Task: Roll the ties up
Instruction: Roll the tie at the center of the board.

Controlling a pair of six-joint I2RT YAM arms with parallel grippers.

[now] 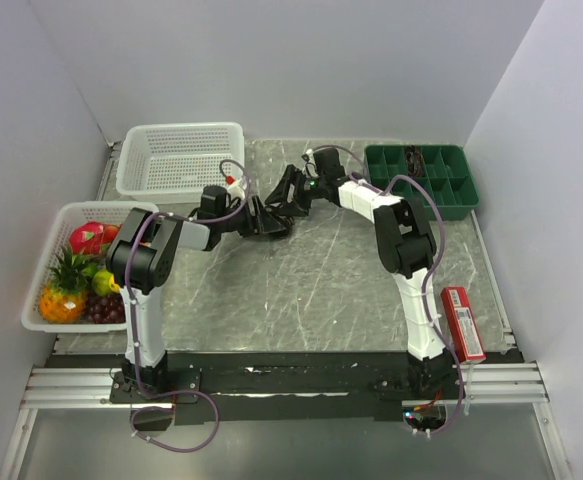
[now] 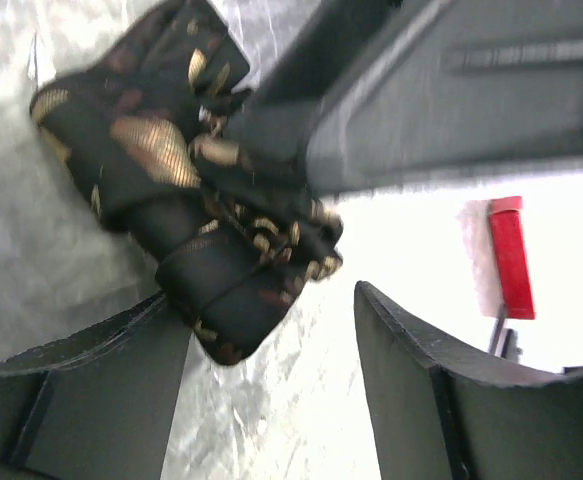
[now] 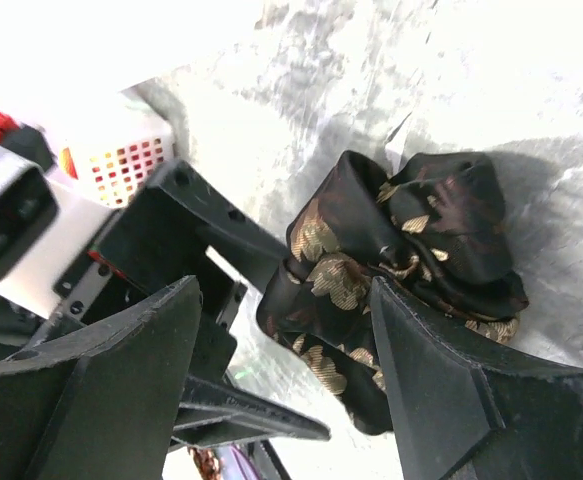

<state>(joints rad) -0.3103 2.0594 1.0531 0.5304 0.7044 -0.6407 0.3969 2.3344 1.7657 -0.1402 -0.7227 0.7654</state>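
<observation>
A rolled-up tie (image 2: 171,190) of dark fabric with tan leaf figures lies in a loose bundle on the marbled table top. In the left wrist view it sits just beyond my left gripper (image 2: 261,335), whose jaws stand open with one end of the roll resting by the left finger (image 2: 81,400). My right gripper (image 3: 286,300) is open too; the tie (image 3: 411,240) leans against its right finger (image 3: 451,390). Seen from above, the left gripper (image 1: 254,219) and right gripper (image 1: 289,194) meet over the bundle at the table's far middle and mostly hide it.
A white basket (image 1: 181,160) stands at the back left with nothing showing in it. A second white basket (image 1: 43,300) with fruit is at the left edge. A green compartment tray (image 1: 421,182) is at the back right. A red box (image 1: 463,322) lies near the right arm's base.
</observation>
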